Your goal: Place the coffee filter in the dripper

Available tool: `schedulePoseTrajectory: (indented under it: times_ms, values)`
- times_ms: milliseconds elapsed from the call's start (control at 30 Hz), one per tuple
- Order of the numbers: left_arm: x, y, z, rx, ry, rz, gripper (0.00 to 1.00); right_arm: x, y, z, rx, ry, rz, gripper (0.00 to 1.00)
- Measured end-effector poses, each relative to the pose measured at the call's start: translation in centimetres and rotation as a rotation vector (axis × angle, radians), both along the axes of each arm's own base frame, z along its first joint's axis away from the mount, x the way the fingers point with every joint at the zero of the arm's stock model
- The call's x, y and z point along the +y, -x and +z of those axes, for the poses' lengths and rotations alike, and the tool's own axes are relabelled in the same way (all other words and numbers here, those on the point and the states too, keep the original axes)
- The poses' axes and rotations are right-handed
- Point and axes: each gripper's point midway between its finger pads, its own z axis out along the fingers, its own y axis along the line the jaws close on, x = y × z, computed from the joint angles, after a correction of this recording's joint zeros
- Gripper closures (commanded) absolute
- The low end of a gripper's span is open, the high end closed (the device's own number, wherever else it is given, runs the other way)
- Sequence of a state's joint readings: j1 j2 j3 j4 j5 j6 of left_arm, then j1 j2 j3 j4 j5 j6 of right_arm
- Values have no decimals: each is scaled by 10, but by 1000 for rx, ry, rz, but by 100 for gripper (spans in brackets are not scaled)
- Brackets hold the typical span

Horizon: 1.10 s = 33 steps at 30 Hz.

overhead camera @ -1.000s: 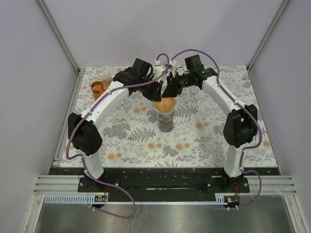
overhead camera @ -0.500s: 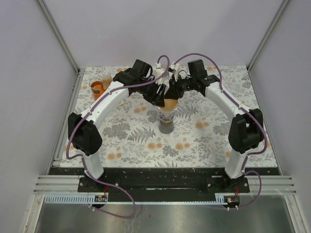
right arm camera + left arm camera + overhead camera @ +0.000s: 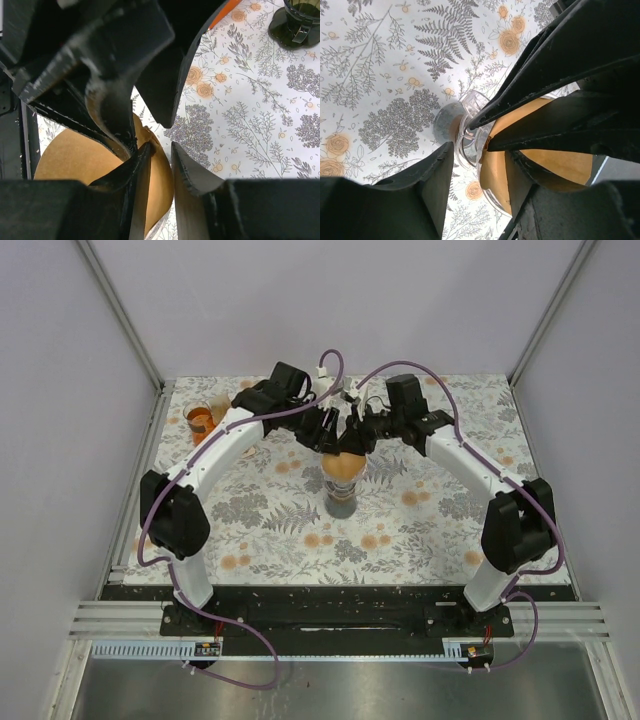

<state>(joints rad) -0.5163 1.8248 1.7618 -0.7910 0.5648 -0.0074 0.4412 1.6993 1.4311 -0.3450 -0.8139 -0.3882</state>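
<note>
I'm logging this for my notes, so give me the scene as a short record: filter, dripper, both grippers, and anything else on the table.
filter: brown paper cone, resting in the clear dripper at mid-table
dripper: clear, on the glass at mid-table, with the filter in it
left gripper: open, fingers around the filter's edge
right gripper: narrowly open, at the filter's top
other: orange cup, far left
task: not yet done

The table [image 3: 420,530] is being lit brightly and evenly from above; only soft shadows are being cast on it. In the wrist views, the nearest dark fingers [image 3: 435,185] are being rendered blurred.
</note>
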Motion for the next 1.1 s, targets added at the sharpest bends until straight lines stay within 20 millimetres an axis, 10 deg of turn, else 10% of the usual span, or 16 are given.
schedulePoseTrajectory:
  times_ms: [233, 567, 1100]
  values:
    - [-1, 8, -15, 23, -17, -20, 53, 1, 1, 0, -14, -4, 1, 68]
    - [0, 13, -22, 29, -24, -49, 92, 0, 0, 4, -29, -3, -8, 62]
    - [-4, 17, -20, 37, -17, -50, 100, -20, 8, 55, -119, -27, -155, 17]
